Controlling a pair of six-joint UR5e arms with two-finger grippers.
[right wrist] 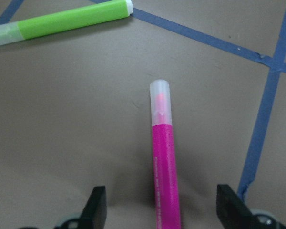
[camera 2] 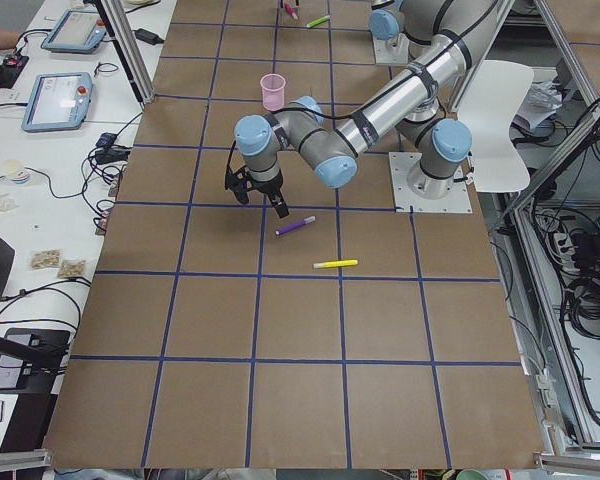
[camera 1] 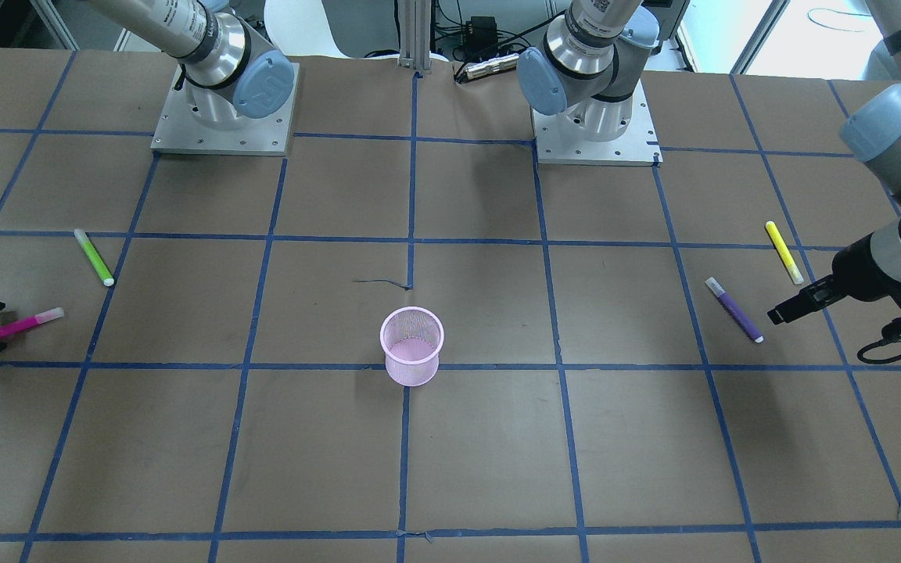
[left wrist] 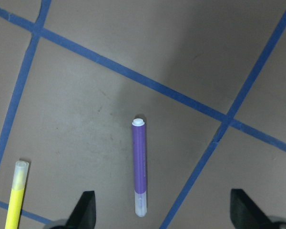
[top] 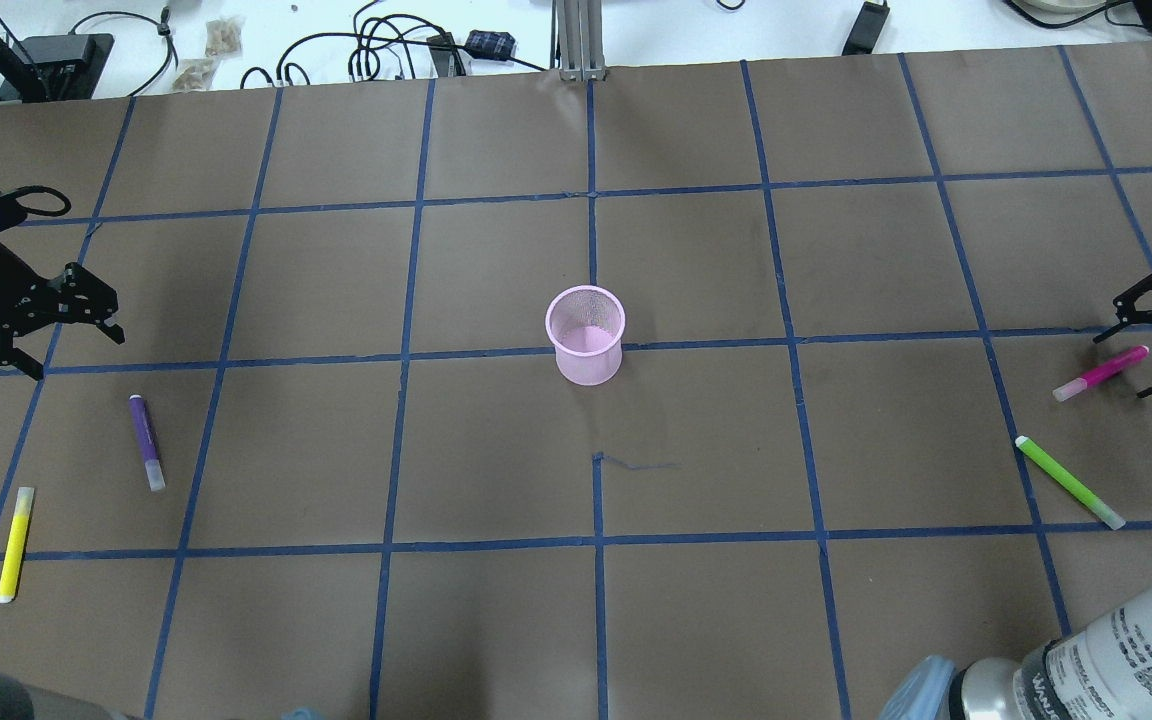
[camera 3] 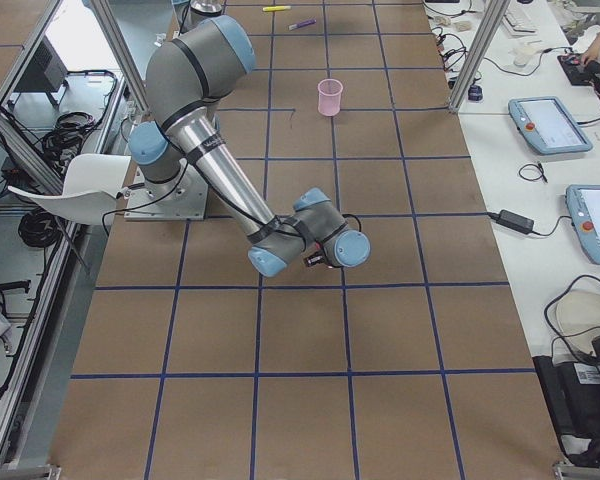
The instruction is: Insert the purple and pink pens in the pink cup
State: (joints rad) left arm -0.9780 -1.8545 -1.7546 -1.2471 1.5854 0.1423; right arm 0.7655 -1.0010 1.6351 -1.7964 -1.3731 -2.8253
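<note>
A pink wire-mesh cup (top: 585, 335) is stood upright near the middle of the brown paper-covered worktop (top: 696, 610), which is marked with a blue tape grid. A purple marker pen (top: 146, 441) is laid flat far out on the robot's left, with a yellow highlighter pen (top: 15, 543) near it. The left fingers (left wrist: 86, 212) are held wide apart above the worktop, and in the left wrist view the purple pen's pale end is seen between them, untouched. A pink marker pen (top: 1101, 372) is laid flat far out on the right, well apart from the cup, with a green highlighter pen (top: 1069, 481) near it. The right fingers (right wrist: 97, 207) are spread to either side of the pink pen's barrel, a gap being left on each side.
</note>
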